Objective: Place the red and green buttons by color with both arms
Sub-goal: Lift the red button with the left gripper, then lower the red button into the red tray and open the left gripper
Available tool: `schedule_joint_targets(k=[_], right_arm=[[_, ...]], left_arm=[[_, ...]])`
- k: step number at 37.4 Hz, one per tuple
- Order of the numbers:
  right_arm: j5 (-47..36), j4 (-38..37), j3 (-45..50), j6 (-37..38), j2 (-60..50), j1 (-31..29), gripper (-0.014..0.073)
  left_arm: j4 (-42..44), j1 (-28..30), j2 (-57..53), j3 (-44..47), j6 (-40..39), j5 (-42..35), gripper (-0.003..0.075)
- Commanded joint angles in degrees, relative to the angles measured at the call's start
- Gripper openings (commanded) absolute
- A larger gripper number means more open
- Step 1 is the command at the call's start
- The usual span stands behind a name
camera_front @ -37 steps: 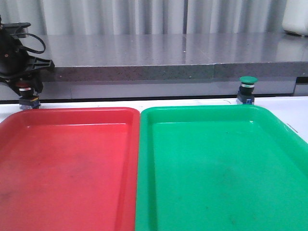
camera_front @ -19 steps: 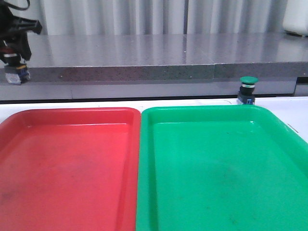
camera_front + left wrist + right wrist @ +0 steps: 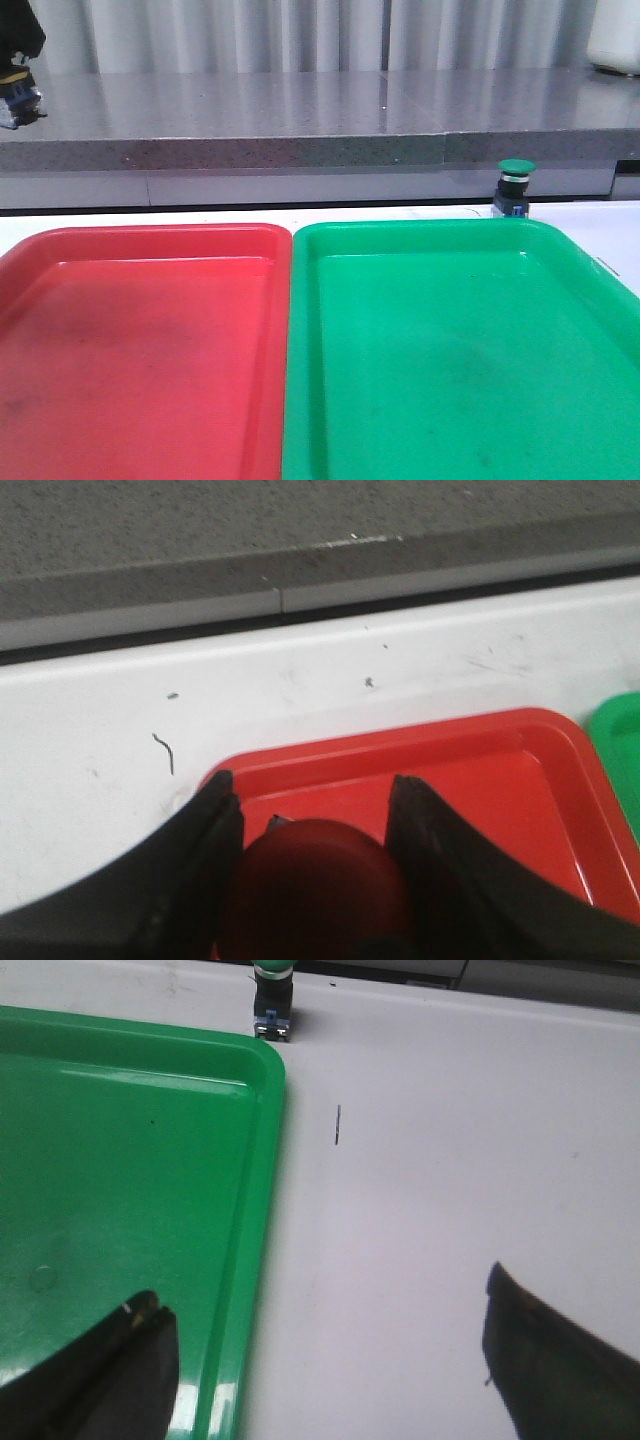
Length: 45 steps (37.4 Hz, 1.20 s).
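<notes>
My left gripper (image 3: 310, 788) is shut on the red button (image 3: 315, 885); its dull red cap fills the gap between the black fingers. Below it lies the far left corner of the red tray (image 3: 480, 750). In the front view the left gripper (image 3: 17, 72) hangs high at the upper left edge, with the button's bluish base (image 3: 20, 102) showing under it. The green button (image 3: 515, 186) stands upright on the white table just behind the green tray (image 3: 450, 330). My right gripper (image 3: 322, 1312) is open and holds nothing, over the tray's right rim, well short of the green button (image 3: 272, 998).
The red tray (image 3: 140, 340) and the green tray sit side by side, filling the near table. A grey stone ledge (image 3: 320, 110) runs along the back. A strip of white table (image 3: 450, 1160) lies right of the green tray (image 3: 120, 1160).
My left gripper has lifted the red button off the table behind the red tray, rising and drifting left. The green button has not moved.
</notes>
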Motion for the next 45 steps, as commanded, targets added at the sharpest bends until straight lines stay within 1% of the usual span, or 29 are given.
schedule_joint_targets(k=[1,6,12,18,25,31,36,41,45], right_arm=[[-3.48,-0.62,-1.99,-0.64,0.11,-0.25,0.0634],[-3.48,-0.62,-1.99,-0.64,0.11,-0.25,0.0634],[-3.48,-0.62,-1.99,-0.64,0.11,-0.25,0.0634],[-3.48,-0.62,-1.99,-0.64,0.11,-0.25,0.0634],[-3.48,-0.62,-1.99,-0.64,0.11,-0.25,0.0634],[-3.48,-0.62,-1.99,-0.64,0.11,-0.25,0.0634],[-3.48,-0.62,-1.99,-0.64,0.11,-0.25,0.0634],[-3.48,-0.62,-1.99,-0.64,0.11,-0.25,0.0634],[-3.48,-0.62,-1.99,-0.64,0.11,-0.25,0.0634]], left_arm=[[-1.4,-2.71,-5.94,3.42,0.18,-3.98,0.022],[-2.04,-6.89,-10.32,9.93,0.18,-4.48,0.022],[-2.04,-11.35,-12.01,16.46,0.18,-4.84,0.022],[-2.04,-14.1,-11.16,21.25,0.18,-9.87,0.022],[-2.04,-14.37,-6.92,22.6,0.18,-14.29,0.022],[-2.04,-14.37,-1.73,22.27,0.18,-21.47,0.022],[-2.04,-14.15,2.39,22.23,0.18,-25.84,0.0221],[-3.9,-13.29,5.77,22.13,0.18,-28.77,0.0221],[-4.21,-13.15,7.57,21.47,0.18,-28.95,0.0221]])
